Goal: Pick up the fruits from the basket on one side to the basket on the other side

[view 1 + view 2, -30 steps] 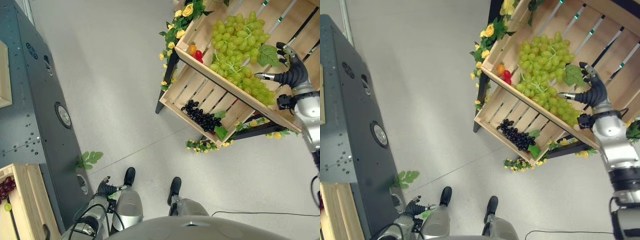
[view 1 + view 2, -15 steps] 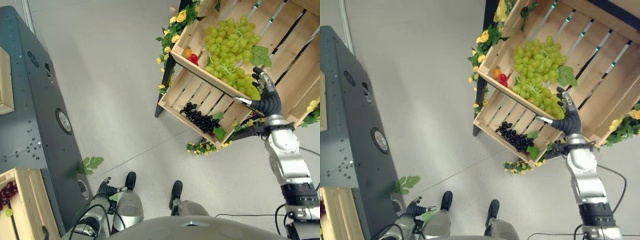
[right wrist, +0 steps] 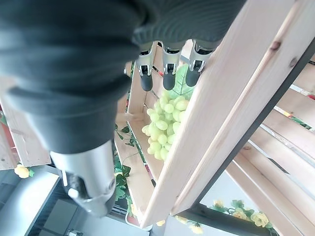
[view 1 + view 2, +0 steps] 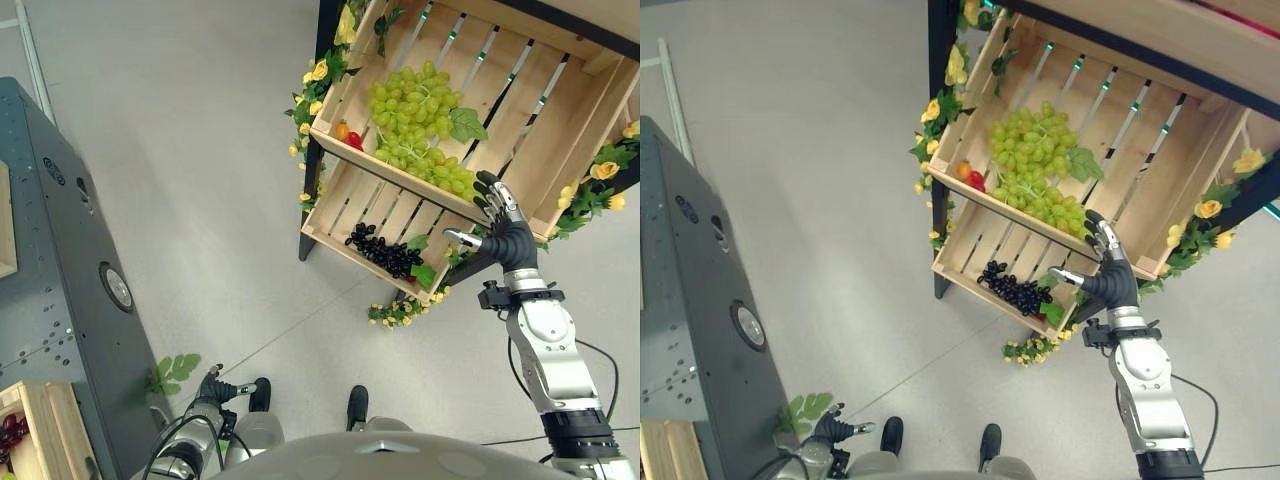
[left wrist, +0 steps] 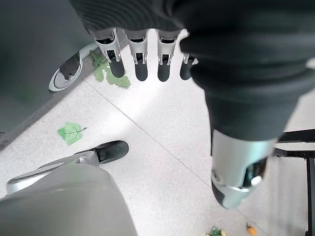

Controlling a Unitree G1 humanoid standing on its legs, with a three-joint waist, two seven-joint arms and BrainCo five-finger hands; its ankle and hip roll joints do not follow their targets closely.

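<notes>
Just past the right hand's (image 4: 512,240) spread, empty fingers (image 3: 168,69) lie the green grapes (image 4: 415,130) in the upper crate (image 4: 560,150), dark grapes (image 4: 1007,288) just below; nothing is held, and the hand is drawing back. Down low, the left hand (image 5: 231,73) hangs relaxed and empty, while both eye views show the other crate (image 4: 40,440).

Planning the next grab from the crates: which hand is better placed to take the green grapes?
Right. The right hand is open at the front edge of the upper crate, beside the green grapes. The left hand hangs low away from the grapes.
</notes>
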